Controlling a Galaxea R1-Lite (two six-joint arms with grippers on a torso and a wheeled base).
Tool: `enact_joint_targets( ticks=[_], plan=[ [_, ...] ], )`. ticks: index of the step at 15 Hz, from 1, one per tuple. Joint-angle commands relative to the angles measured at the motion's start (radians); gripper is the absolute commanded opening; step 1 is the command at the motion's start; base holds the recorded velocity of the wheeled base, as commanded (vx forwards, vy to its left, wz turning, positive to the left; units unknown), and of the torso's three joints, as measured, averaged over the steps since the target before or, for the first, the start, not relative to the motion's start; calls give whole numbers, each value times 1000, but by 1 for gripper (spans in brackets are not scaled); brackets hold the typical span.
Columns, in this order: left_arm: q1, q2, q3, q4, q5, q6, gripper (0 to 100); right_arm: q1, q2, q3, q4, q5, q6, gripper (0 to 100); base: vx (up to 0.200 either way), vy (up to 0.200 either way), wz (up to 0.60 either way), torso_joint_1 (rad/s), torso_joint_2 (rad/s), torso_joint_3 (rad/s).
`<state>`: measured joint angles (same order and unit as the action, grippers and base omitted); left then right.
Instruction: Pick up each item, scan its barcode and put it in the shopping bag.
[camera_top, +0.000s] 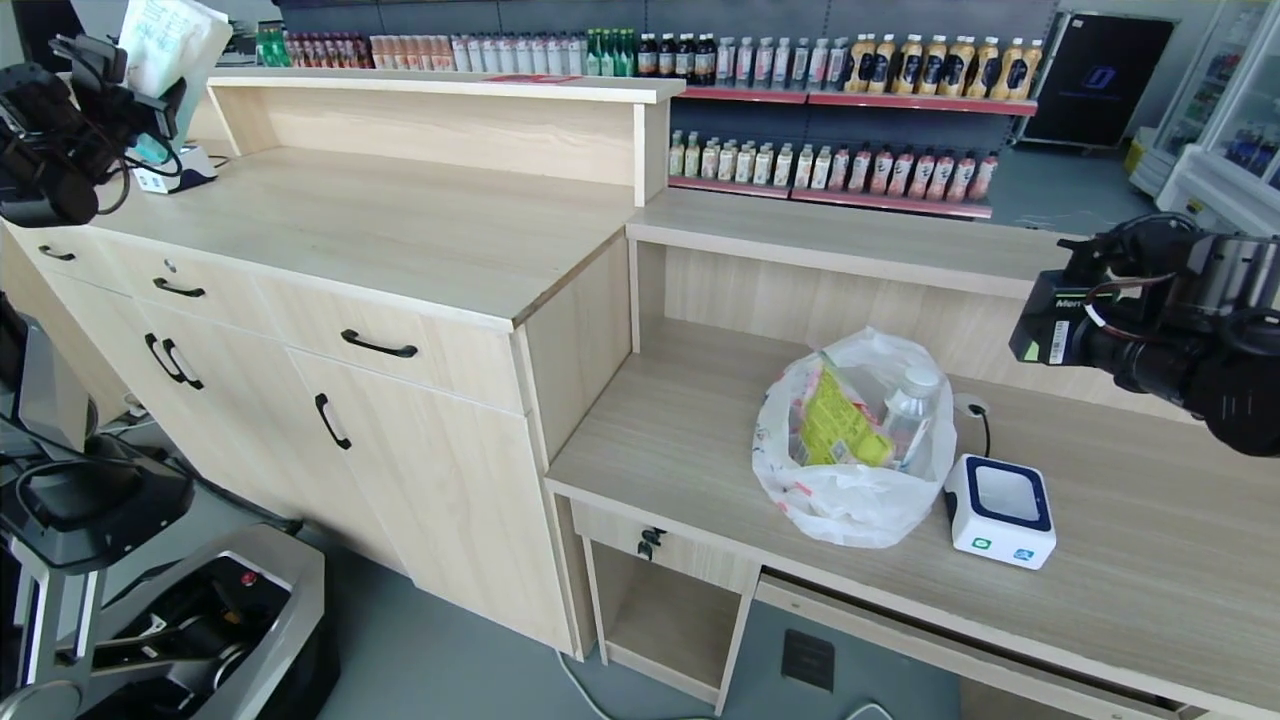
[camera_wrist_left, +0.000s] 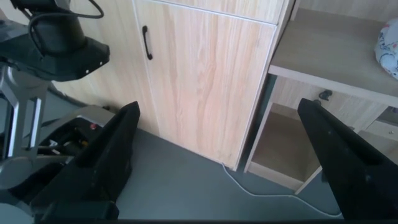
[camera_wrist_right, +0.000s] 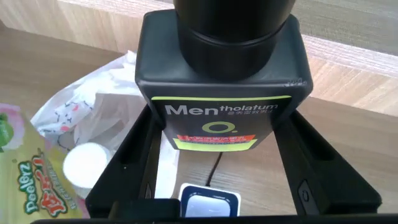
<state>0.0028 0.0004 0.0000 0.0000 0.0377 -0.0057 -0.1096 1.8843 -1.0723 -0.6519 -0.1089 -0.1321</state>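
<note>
Our right hand (camera_wrist_right: 221, 124) is clenched on a black container (camera_wrist_right: 221, 68) and holds it raised clear of the lower worktop (camera_top: 1150, 520), toward its back edge. The scanner (camera_top: 1000, 510) lies below it, near the front edge. Just beside the scanner, the shopping bag (camera_top: 850, 480) holds a yellow-green snack packet (camera_top: 835, 420) and a clear bottle (camera_top: 912, 405). Our left hand (camera_wrist_left: 227, 168) hangs released, fingers wide apart, over the floor before a cupboard door (camera_wrist_left: 205, 68).
</note>
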Motion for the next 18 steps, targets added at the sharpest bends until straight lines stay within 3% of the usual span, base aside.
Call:
enact_joint_targets(
  ticks=[1,5,18],
  plan=[
    [0,0,0,0,1,0,100,-13,49,-6,-3,3,5,0,0,0,0,0,0,0],
    [0,0,0,0,1,0,100,-35,108,-5,-3,158,5,0,0,0,0,0,0,0],
    [0,0,0,0,1,0,100,-19,403,-146,-210,336,-52,0,0,0,0,0,0,0]
  ],
)
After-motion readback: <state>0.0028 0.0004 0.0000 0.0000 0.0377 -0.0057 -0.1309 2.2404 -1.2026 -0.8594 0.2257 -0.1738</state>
